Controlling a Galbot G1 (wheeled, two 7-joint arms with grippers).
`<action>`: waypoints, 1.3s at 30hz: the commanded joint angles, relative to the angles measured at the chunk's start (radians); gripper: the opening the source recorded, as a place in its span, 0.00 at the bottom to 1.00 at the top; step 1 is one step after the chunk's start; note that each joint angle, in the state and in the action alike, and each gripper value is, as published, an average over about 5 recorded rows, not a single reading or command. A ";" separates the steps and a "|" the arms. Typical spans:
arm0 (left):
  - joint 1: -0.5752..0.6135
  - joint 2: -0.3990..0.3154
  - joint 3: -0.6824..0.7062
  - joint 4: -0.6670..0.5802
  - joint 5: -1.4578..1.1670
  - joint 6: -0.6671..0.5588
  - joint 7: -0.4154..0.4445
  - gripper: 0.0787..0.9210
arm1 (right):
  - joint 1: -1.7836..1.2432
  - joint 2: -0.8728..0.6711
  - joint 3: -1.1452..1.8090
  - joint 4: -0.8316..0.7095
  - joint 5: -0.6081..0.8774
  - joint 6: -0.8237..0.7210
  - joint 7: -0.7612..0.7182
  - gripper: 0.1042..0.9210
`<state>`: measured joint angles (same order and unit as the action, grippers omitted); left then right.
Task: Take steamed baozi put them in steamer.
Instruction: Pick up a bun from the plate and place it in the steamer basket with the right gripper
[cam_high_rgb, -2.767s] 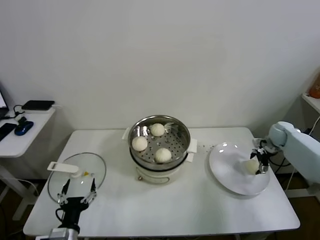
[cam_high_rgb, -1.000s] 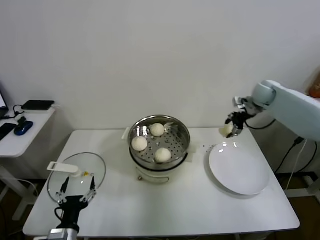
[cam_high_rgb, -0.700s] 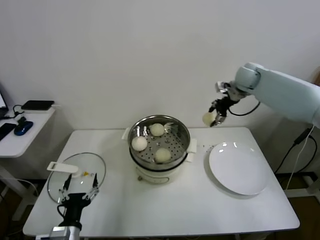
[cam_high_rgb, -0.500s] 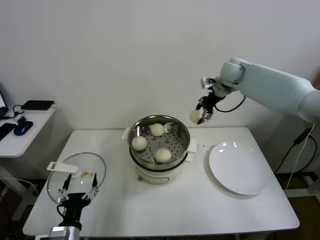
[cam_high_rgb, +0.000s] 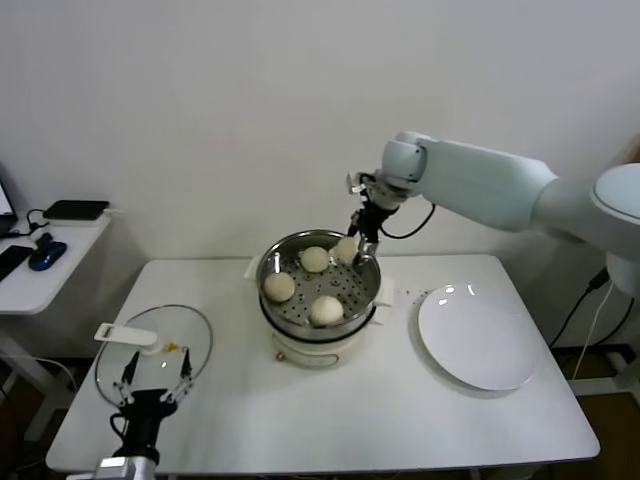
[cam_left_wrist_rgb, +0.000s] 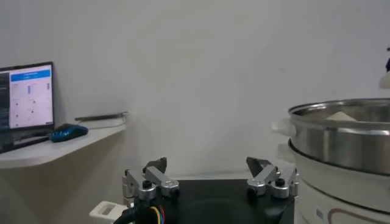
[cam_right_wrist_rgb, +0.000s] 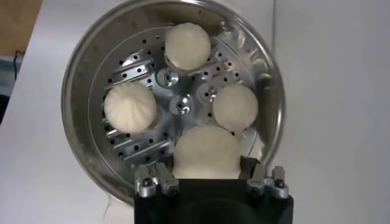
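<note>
Three steamed baozi lie on the perforated floor of the shiny steamer at the table's middle back. A fourth baozi hangs at the steamer's far right rim, with my right gripper shut on it. The right wrist view looks straight down into the steamer. There the held baozi fills the gap between the right gripper's fingers, above the three others. My left gripper rests open at the table's front left, over the glass lid.
A bare white plate lies right of the steamer. The steamer's steel wall rises well to the right of my left gripper. A small side desk with a mouse and a monitor stands off the table's left end.
My right arm has swung left from above the plate's far edge, carrying the baozi, and is now over the steamer's far right side. The left arm has not moved.
</note>
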<state>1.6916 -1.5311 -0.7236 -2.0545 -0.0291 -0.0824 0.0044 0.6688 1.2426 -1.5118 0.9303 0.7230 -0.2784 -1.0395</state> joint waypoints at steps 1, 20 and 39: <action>0.005 0.004 -0.005 0.004 -0.012 -0.002 -0.001 0.88 | -0.056 0.037 -0.025 -0.005 -0.002 -0.010 0.011 0.73; 0.012 0.011 -0.005 0.026 -0.025 -0.010 -0.004 0.88 | -0.124 0.023 0.007 -0.068 -0.083 -0.006 0.012 0.75; 0.015 0.013 -0.009 0.024 -0.024 -0.011 -0.005 0.88 | -0.144 0.043 0.027 -0.087 -0.090 -0.003 0.022 0.80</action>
<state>1.7082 -1.5168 -0.7315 -2.0273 -0.0543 -0.0957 -0.0011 0.5331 1.2820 -1.4916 0.8530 0.6383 -0.2842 -1.0214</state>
